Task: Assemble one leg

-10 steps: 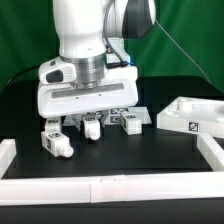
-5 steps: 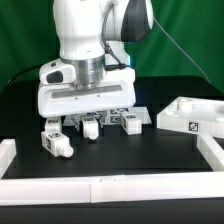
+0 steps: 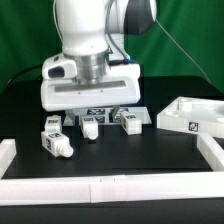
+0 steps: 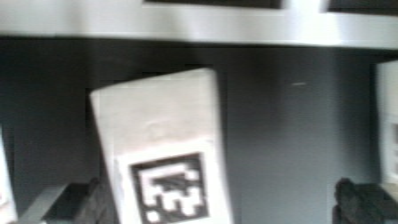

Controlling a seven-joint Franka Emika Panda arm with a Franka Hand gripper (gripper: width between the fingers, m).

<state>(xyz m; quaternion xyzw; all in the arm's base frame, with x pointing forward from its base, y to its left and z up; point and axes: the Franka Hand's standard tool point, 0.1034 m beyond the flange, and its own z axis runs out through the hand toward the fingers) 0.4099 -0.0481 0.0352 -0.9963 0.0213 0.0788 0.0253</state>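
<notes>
leg (image 3: 90, 126): chunky white plastic block, matte, squared edges, black-and-white square tag on its face; sat on the table right below the gripper, with lookalike pegs on both sides.
same leg (image 4: 164, 140), wrist view: looked like a long pale slab with the tag toward one end.
gripper (image 3: 92, 114): wide, smooth white hand body on a fat rounded arm; in the wrist view, gripper (image 4: 217, 198) spread wide apart with the leg in the gap, clamped on nothing.
fingertips (image 4: 71, 200): dark, blocky, cut off by the picture edge.
lookalike pegs (image 3: 128, 121): same white tagged blocks, a few of them, scattered just beside the leg.
tray board (image 3: 190, 115): wide white piece with a raised rim and a tag on its front wall, over at the exterior view's right, partly cropped.
rail (image 3: 100, 186): white blocky border along the front and both sides of the table.
hard to see: wrist view pretty blurry, tag pattern smeared; couldn't tell if either finger touched the leg; fingers mostly lost among the white parts in the exterior view; top of the arm cropped.
table (image 3: 150, 150): flat matte black.
backdrop (image 3: 25, 35): plain green, with a thin light grey cable (image 3: 190, 52) drooping across it.
</notes>
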